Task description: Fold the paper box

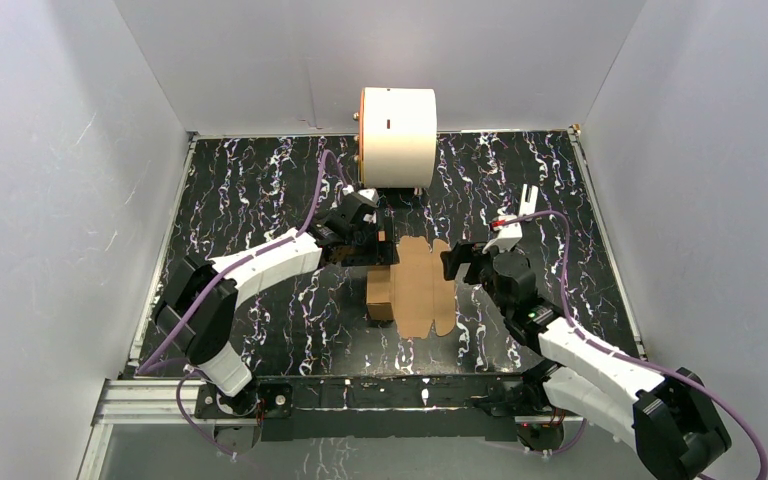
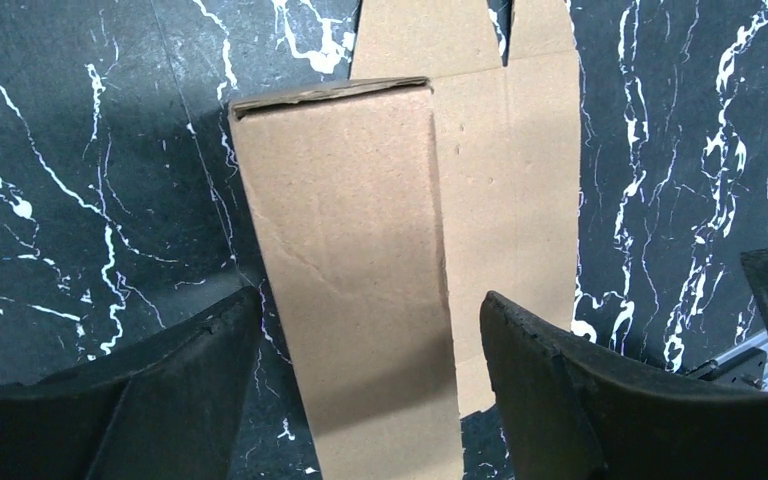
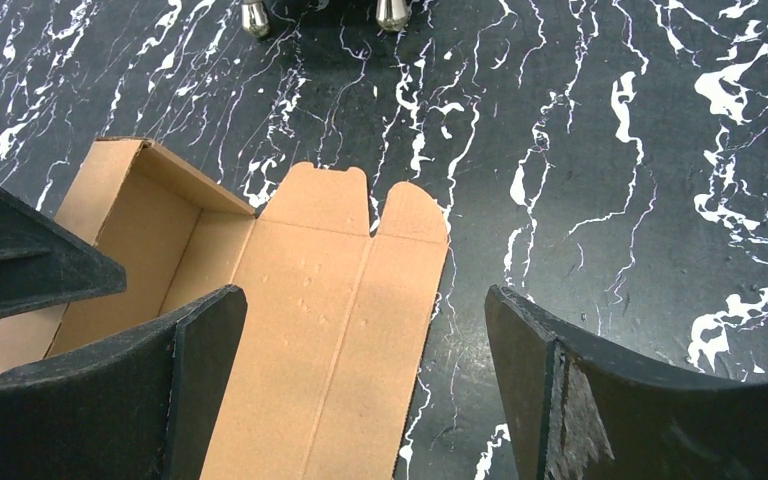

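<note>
Now, left tool [image 1: 368, 238] above paper box [image 1: 415, 288]

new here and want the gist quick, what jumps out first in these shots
A half-folded brown cardboard box lies mid-way across the black, white-veined table, its left side raised into a trough and the rest flat. The left arm and right arm flank it, both with jaws open. A big white drum with an orange rim sits at the far edge.
</note>
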{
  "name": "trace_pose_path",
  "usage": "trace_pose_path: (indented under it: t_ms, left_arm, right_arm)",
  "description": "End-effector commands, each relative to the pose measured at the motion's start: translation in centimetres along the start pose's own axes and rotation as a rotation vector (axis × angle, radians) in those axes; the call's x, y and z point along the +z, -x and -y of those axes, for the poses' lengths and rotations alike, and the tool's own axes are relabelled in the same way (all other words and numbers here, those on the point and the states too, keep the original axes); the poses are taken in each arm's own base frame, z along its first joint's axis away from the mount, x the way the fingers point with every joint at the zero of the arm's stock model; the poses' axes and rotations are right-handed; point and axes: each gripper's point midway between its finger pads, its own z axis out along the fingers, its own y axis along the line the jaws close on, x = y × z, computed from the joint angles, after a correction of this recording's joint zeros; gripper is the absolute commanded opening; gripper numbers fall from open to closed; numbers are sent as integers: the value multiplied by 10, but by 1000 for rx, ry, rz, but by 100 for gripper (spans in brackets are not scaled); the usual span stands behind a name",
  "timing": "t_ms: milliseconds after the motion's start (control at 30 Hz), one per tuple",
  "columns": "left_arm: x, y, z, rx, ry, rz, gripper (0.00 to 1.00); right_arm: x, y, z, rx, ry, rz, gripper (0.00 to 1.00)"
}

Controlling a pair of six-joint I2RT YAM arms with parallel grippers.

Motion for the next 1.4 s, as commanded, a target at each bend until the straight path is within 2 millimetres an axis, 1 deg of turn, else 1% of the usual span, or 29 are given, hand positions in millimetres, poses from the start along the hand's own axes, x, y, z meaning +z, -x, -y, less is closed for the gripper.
trace_pose_path:
  t_ms: [0, 67, 133, 233, 300, 400, 500, 567, 600, 767, 833, 967, 1133, 1267, 1367]
  left_arm:
    - [-4, 5, 9, -26, -49, 14, 73]
    - [-4, 4, 10, -44, -68, 13, 66]
    - [-3, 2, 7, -66, -84, 8, 63]
    - [-3, 2, 5, -86, -97, 9, 54]
    - [-5, 3, 5, -99, -113, 17, 52]
    - [-10, 6, 3, -126, -139, 33, 51]
    - [-16, 8, 2, -156, -175, 55, 51]
    - [-20, 7, 1, -174, -192, 66, 51]
    - [-20, 3, -3, -182, -189, 63, 52]
    - [-25, 3, -7, -218, -222, 102, 52]
    - [-27, 3, -9, -228, -230, 110, 52]
    - [-30, 2, -10, -246, -249, 125, 52]
    - [-32, -2, -11, -278, -279, 138, 52]
    - [-33, -5, -13, -298, -296, 145, 52]
    - [-33, -5, -13, -309, -306, 153, 52]
  right_arm:
    - [3, 10, -4, 27, 5, 26, 98]
    - [4, 8, -6, 28, 13, 12, 98]
    - [4, 8, -8, 33, 19, 5, 97]
    - [3, 10, -11, 36, 29, -5, 96]
    - [3, 10, -12, 38, 29, -18, 95]
    - [3, 10, -14, 53, 20, -50, 93]
    - [3, 7, -14, 75, -10, -118, 92]
    - [1, 5, -15, 89, -31, -168, 93]
    - [0, 5, -16, 95, -35, -191, 93]
    - [-4, 5, -15, 105, -74, -255, 93]
    - [-5, 2, -16, 108, -76, -278, 92]
    - [-4, -11, -27, 148, -31, -341, 89]
    - [0, -26, -28, 168, -25, -393, 86]
    - [3, -33, -33, 177, 5, -415, 79]
    - [4, -35, -40, 180, 43, -428, 68]
